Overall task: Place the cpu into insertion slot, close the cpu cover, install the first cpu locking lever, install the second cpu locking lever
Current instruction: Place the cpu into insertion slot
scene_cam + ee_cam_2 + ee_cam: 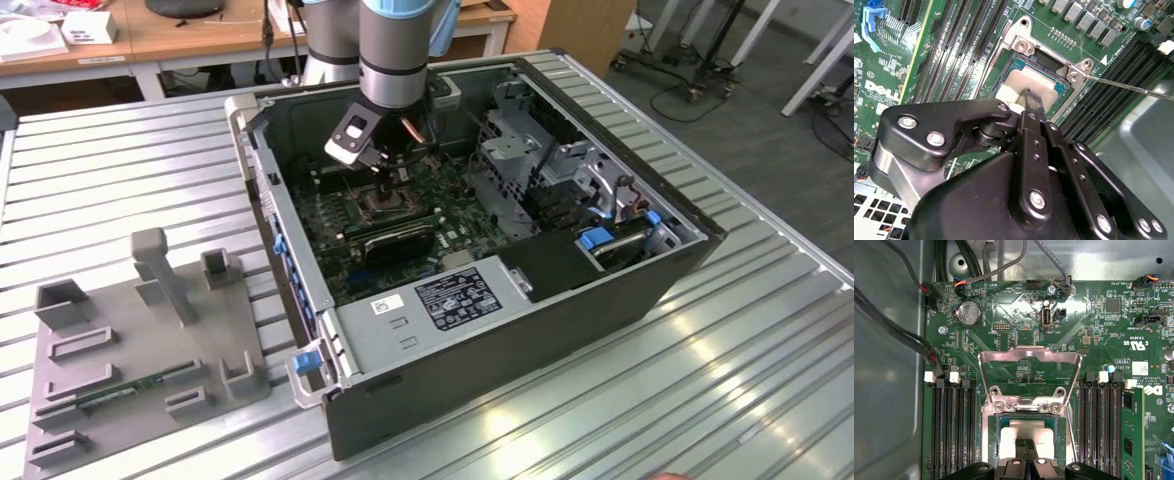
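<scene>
Looming tool [1026,457] over seated cpu [1024,432]

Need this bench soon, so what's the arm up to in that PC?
The arm's gripper is down inside the open PC case, fingertips shut together right over the cpu. The cpu already lies in the insertion slot. The cpu cover is flipped back open, not yet closed over it.
</scene>
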